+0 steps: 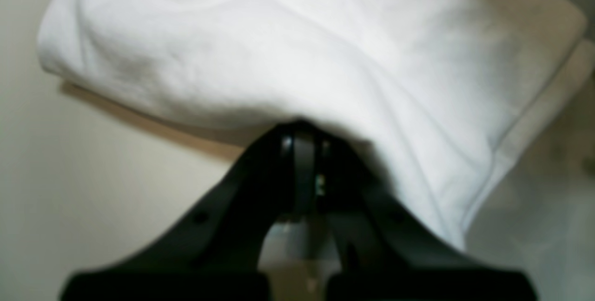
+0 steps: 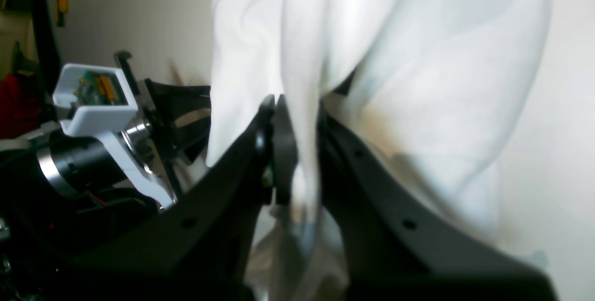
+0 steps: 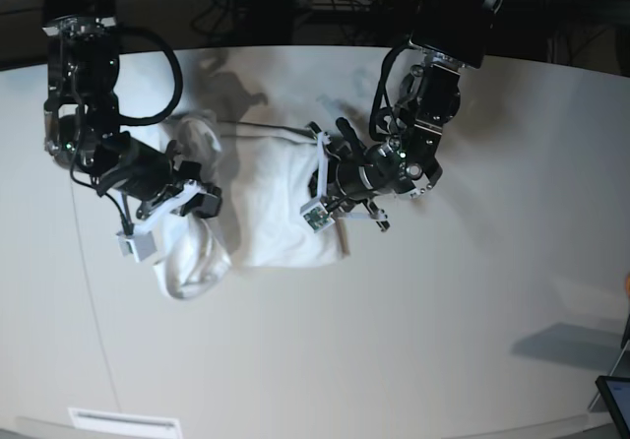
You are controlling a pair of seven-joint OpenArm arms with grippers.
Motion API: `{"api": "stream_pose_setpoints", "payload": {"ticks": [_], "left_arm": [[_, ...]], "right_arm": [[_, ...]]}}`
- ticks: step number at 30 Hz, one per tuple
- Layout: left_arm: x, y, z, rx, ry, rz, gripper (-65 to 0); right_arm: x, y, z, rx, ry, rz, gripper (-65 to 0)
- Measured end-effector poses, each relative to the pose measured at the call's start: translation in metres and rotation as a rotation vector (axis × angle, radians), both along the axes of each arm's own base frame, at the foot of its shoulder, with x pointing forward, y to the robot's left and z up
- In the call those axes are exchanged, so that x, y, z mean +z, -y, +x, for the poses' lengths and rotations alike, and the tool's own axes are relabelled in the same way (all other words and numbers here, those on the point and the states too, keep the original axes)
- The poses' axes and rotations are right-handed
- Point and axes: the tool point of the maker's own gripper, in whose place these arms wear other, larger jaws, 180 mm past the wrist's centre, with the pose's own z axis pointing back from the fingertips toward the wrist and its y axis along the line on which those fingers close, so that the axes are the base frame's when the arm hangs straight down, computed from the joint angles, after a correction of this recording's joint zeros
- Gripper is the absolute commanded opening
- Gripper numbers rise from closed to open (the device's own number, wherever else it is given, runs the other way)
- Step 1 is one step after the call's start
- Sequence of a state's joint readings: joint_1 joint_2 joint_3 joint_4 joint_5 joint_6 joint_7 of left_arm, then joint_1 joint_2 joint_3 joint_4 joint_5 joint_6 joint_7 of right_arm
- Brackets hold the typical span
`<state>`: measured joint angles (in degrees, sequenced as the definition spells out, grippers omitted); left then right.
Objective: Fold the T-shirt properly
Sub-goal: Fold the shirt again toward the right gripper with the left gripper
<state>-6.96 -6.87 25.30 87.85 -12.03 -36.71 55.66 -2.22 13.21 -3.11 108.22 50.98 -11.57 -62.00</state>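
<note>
Both grippers — left [image 1: 302, 143], right [image 2: 293, 152] — are clamped on shirt [image 3: 276, 213] cloth. Carry both edges over together, evenly, keeping tension — avoid bunching.

T-shirt [image 3: 271, 218]: plain white, no print showing
table [image 3: 443, 331]: off-white
grippers' fingers [image 2: 223, 198]: black
wrist camera housing [image 2: 95, 101]: white

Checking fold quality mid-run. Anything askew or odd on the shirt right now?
Yes. The T-shirt isn't a tidy rectangle: on the base view's left a bunched loop of fabric sags below the right gripper, lower than the flat panel's bottom edge. Both grippers, the left gripper included, are clamped on cloth. No damage visible.
</note>
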Motion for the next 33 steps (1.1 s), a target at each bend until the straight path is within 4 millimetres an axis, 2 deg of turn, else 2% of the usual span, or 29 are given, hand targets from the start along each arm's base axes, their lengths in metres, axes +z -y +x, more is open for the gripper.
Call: {"api": "stream_pose_setpoints", "payload": {"ticks": [7,11,15,18,25,29,33], "left_arm": [[0.002,-0.002,0.000,-0.003,-0.003,0.013,-65.0],[0.007,-0.017,0.001,-0.020,0.002,0.097,-65.0],[0.030,-0.039,0.012,-0.022,0.091,0.149,-65.0],[0.042,-0.047,0.017,-0.027,0.137,0.167,-65.0],[0.032,-0.071,0.009,-0.028,0.111,0.227,-65.0],[0.025,-0.083,0.001,-0.031,0.091,0.252,-65.0],[0.018,-0.098,-0.008,-0.032,0.067,0.291,-65.0]], "right_arm": [[-0.002,-0.019,-0.003,-0.019,-0.041,0.052,-64.3],[-0.003,-0.025,-0.006,-0.001,-0.041,0.047,-64.3],[-0.002,-0.028,-0.006,0.006,-0.041,0.052,-64.3],[-0.001,-0.027,-0.005,0.005,-0.038,0.051,-64.3],[0.000,-0.028,-0.004,0.007,-0.035,0.052,-64.3],[0.005,-0.024,0.006,-0.023,0.009,0.050,-64.3],[-0.005,-0.011,0.009,-0.046,0.026,-0.070,-64.3]]}}
